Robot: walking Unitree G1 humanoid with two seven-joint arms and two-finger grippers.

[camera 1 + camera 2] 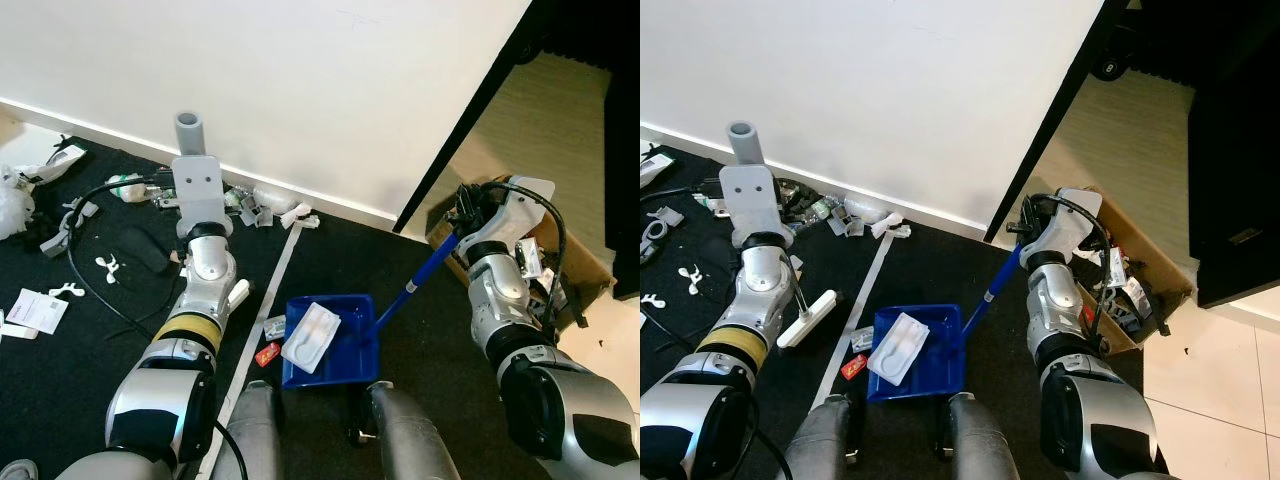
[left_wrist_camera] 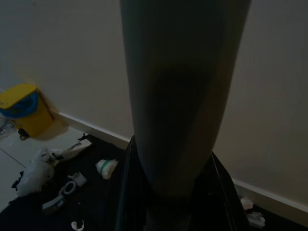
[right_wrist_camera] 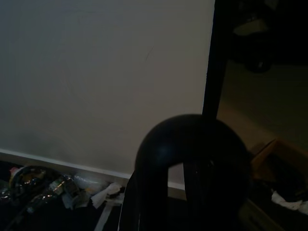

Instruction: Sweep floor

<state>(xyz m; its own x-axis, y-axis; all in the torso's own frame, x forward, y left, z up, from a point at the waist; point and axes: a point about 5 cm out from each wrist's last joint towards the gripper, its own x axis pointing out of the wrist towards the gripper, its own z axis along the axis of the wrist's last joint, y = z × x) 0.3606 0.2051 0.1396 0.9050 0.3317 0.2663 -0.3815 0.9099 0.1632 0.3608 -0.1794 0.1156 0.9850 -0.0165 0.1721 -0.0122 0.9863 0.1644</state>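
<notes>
On the black floor, a blue dustpan is steadied by its handle, clamped in the right gripper; the brush is gripped by the left gripper, ready for litter.

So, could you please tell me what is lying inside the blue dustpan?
A white plastic tray-like piece lies in the blue dustpan. Anything beneath that piece is hidden.

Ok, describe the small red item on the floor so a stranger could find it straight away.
Start at the blue dustpan on the black mat, just in front of the robot's legs. Off the dustpan's left edge, beside the white tape line, lies the small red wrapper. It is the only red piece; the litter nearby is white or clear.
</notes>
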